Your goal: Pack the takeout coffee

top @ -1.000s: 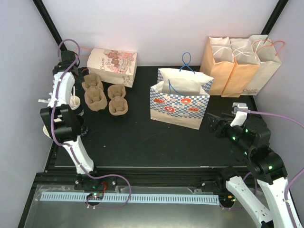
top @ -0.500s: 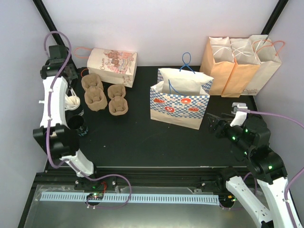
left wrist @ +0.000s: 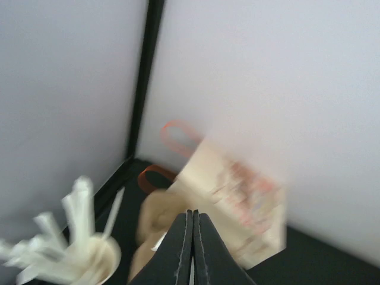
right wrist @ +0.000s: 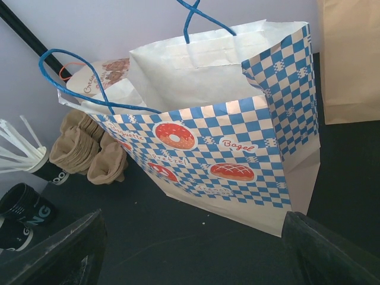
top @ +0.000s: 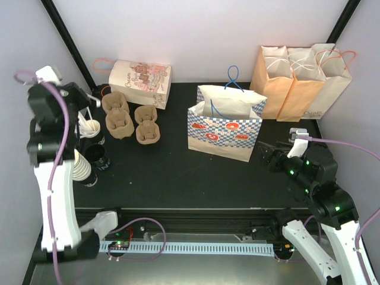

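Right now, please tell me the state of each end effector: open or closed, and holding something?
Left end effector: closed, holding a white straw.
Right end effector: open, holding nothing.

walls (top: 196,35): pale, plain | frame posts (top: 66,35): black | light: seemingly even

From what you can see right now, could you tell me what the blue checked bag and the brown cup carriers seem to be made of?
The blue checked bag looks like matte white paper with printed checks: it holds sharp creases and a folded rim, and its blue handles look like twisted cord. The brown cup carriers appear to be moulded pulp: dull tan, soft rounded edges, no shine.
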Robot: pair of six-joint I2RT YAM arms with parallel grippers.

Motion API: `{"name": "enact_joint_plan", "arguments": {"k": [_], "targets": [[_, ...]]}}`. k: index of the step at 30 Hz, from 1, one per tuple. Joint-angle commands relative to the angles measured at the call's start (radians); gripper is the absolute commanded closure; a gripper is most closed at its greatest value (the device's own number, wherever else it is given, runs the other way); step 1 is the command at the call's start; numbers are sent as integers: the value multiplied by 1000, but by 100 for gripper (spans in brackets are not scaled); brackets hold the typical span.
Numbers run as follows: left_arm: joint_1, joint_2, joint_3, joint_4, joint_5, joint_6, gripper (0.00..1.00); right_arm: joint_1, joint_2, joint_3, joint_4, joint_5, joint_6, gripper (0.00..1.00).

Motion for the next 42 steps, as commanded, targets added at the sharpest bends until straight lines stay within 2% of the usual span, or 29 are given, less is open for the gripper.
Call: {"name": "enact_joint_plan", "arguments": {"k": [1,5,8,12,17,23,30,39,40,41,42], "targets": [[-4,-187,-173,375,308,-162,98,0,-3,6,9,-1,-2,17],[-23,-230,-296,607,550,-374,99,1,5,5,16,-4,0,17],[-101,-194,-353,748,658,-489,98,1,6,3,22,-2,5,17],[-292,-95,-369,899,675,-518,98,1,16,4,38,-10,13,17],[-440,10,-327,1016,659,-489,99,1,26,26,26,-7,9,18],[-546,74,-282,987,582,-393,98,1,19,41,17,2,-1,18],[-584,141,-260,950,583,-375,98,1,30,63,14,-13,1,18],[-610,234,-262,823,564,-315,95,0,25,68,3,-4,1,18],[-611,246,-265,812,575,-314,93,0,25,70,1,-3,2,18],[-613,258,-263,799,595,-308,85,1,25,72,0,-2,3,18],[-616,275,-258,787,634,-294,67,1,25,74,-2,-2,3,18]]}}
